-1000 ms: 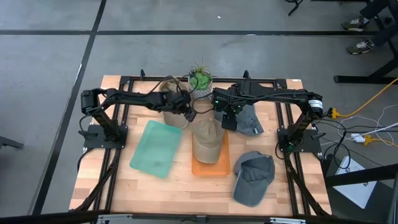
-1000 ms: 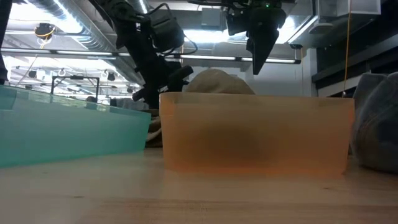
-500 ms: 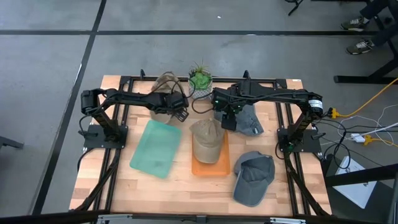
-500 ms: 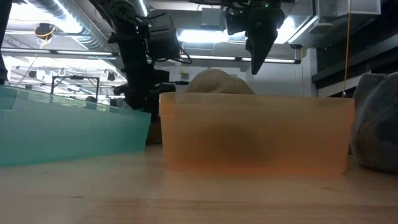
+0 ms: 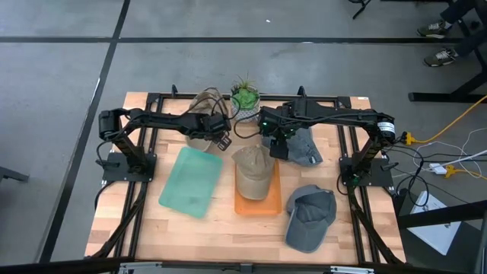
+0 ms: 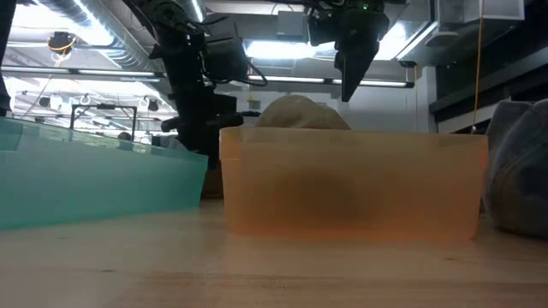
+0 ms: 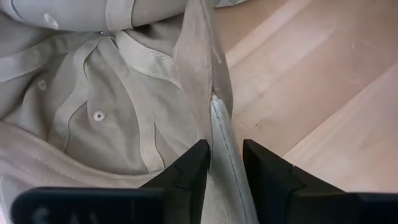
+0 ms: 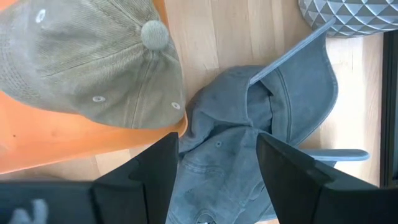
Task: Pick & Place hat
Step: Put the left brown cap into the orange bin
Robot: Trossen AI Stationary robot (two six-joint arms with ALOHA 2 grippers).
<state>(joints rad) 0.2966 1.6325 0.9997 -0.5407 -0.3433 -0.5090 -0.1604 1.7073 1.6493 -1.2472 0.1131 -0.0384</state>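
A beige hat [image 5: 199, 114] lies open side up on the table's far left-centre, its inside [image 7: 93, 106] showing seams and eyelets. My left gripper [image 5: 218, 139] is down at its right edge, shut on that edge [image 7: 224, 165]. A tan hat [image 5: 253, 169] rests in the orange tray [image 5: 255, 207]. A grey hat [image 5: 306, 148] lies to the tray's far right, and my right gripper [image 5: 278, 146] hangs open well above it [image 8: 217, 177], touching nothing. My left gripper pinches an upstanding fold of the beige hat's rim [image 7: 217, 127] between its two fingers. The fingers come from above, slanting down, and the fold runs on away from their tips. The rest of the hat lies slack on the table.
A teal tray [image 5: 190, 181] sits left of the orange one. A potted plant [image 5: 245, 99] stands at the far edge between the arms. A second grey hat [image 5: 310, 217] lies at the near right. Bare wood shows along the near edge.
My left gripper has shifted a little toward the table's left, onto the beige hat's edge, and has tipped from slanting sideways to pointing more steeply down. The right arm has kept still.
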